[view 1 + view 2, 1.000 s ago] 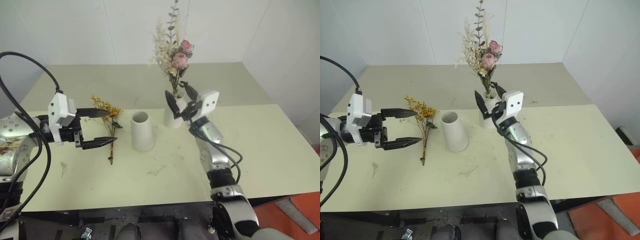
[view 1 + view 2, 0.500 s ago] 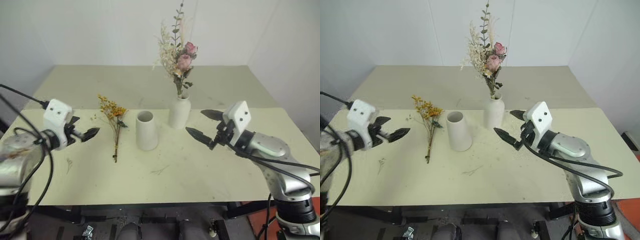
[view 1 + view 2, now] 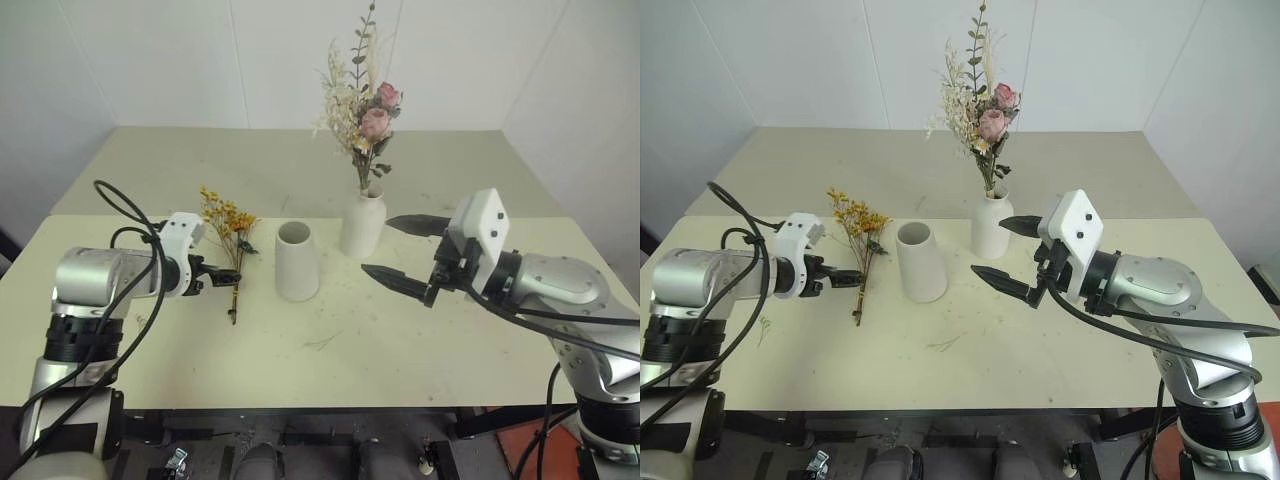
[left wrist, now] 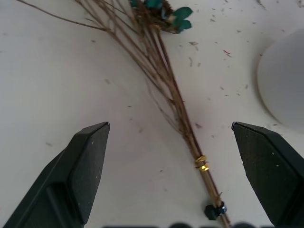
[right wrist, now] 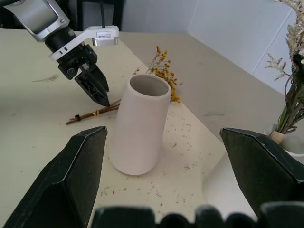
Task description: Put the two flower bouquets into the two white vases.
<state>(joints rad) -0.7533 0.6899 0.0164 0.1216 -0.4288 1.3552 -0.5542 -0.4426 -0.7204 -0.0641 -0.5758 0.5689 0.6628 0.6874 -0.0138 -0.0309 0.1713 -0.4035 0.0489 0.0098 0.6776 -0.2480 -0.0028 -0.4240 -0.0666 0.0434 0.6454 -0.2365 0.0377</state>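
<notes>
**Both pincers wide, yellow bouquet on the table**

Left gripper [image 4: 168, 156] is spread wide and empty, fingers straddling the yellow bouquet's [image 3: 231, 228] thin stems; whether the tips touch the table is hard to judge. Its wrist view picks out a gold tie on the stems. Right gripper [image 3: 397, 252] gapes too, holding nothing, level and aimed left at the cone vase [image 3: 296, 261]. The pink bouquet [image 3: 363, 110] stands in the bottle vase [image 3: 362, 224], just right of the cone.
</notes>
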